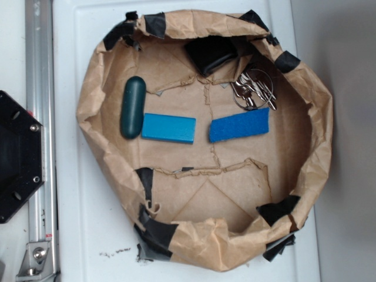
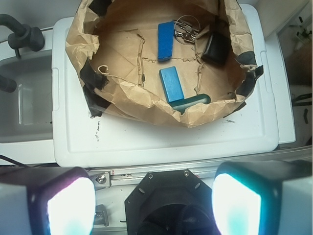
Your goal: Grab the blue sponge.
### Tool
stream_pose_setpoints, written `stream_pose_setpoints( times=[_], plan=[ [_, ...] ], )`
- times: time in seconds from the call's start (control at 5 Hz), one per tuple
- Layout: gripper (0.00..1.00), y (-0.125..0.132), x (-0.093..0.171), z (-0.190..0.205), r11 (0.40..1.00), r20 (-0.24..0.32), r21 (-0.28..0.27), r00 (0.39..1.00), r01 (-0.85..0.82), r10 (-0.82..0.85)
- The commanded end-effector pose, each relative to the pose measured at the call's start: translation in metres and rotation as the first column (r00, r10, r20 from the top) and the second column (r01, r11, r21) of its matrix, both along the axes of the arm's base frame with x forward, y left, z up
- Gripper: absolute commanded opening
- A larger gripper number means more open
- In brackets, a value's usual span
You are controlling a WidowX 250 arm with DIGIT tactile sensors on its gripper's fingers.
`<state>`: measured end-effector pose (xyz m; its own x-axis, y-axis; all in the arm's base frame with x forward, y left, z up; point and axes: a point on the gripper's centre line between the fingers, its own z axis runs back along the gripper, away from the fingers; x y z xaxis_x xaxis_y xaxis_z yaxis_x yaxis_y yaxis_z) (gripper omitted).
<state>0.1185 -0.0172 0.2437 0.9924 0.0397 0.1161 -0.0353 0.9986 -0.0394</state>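
The blue sponge (image 1: 239, 126) is a flat royal-blue slab with slanted ends. It lies on the floor of a crumpled brown paper bowl (image 1: 320, 126), right of centre. In the wrist view the blue sponge (image 2: 166, 41) lies far ahead, near the bowl's back. My gripper (image 2: 154, 203) is open and empty, with its pads wide apart. It hangs above the black robot base, well back from the bowl. The gripper does not show in the exterior view.
A lighter cyan block (image 1: 168, 128) lies left of the sponge, and a dark green oval case (image 1: 133, 106) lies further left. A bunch of keys (image 1: 251, 89) and a black object (image 1: 210, 54) lie behind the sponge. The bowl stands on a white table (image 1: 67, 194). A black base (image 1: 17, 155) is at the left.
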Motion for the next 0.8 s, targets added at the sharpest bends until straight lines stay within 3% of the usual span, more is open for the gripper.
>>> stream_pose_setpoints(
  times=[0.0, 0.2, 0.4, 0.6],
  plan=[
    [1.00, 0.000, 0.000, 0.000, 1.000, 0.000, 0.000, 1.000, 0.000, 0.000],
    [1.00, 0.000, 0.050, -0.035, 0.996, -0.034, 0.091, 0.999, 0.015, -0.012],
    [1.00, 0.006, 0.100, -0.059, 0.985, -0.019, 0.172, 1.000, 0.013, -0.010],
    [1.00, 0.017, 0.132, -0.084, 0.986, -0.030, 0.160, 0.999, 0.035, -0.030]
  ],
)
